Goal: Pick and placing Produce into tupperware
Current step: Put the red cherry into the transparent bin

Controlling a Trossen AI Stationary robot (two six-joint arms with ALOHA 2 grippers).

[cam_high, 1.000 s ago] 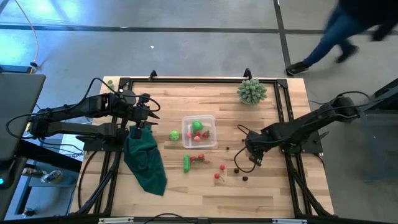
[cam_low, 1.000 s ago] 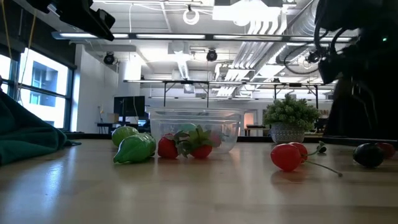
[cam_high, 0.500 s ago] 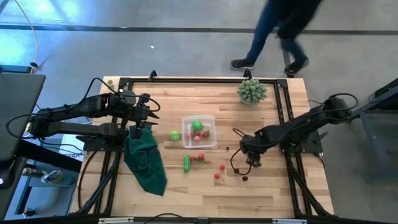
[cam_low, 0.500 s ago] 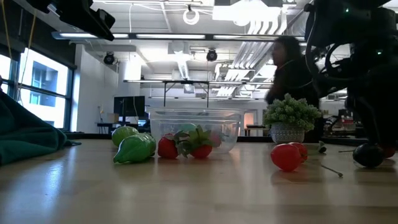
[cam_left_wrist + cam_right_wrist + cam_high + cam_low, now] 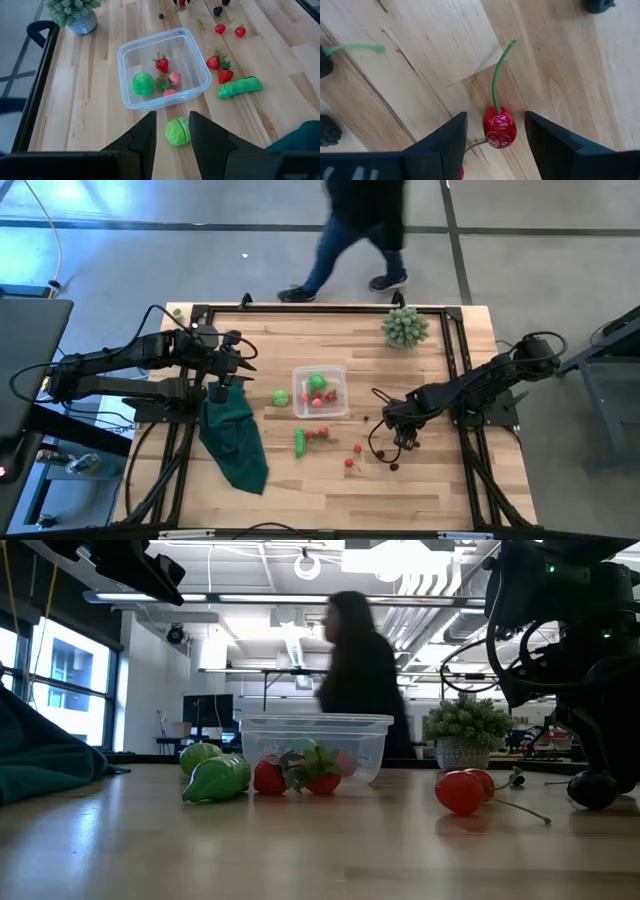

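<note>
The clear tupperware [image 5: 320, 390] stands mid-table and holds a green ball [image 5: 142, 83], strawberries and a pink piece. More produce lies on the wood: a green ball [image 5: 282, 397], a green pod [image 5: 300, 441], strawberries [image 5: 220, 69], cherries [image 5: 353, 455] and dark berries [image 5: 394, 466]. My right gripper [image 5: 401, 442] points down, open, its fingers standing on either side of a red cherry [image 5: 499, 128] with a gap on both sides. My left gripper [image 5: 242, 364] waits high at the table's left, open with a narrow gap, holding nothing.
A dark green cloth [image 5: 235, 438] lies at the table's left below the left arm. A pale green spiky plant [image 5: 404, 327] stands at the far right corner. A person [image 5: 360, 225] walks past beyond the far edge. Bare wood lies along the near edge.
My right gripper has sunk toward the table and shifted a little toward the near left, coming down over the cherries and dark berries. Behind the table a person has walked from right to left.
</note>
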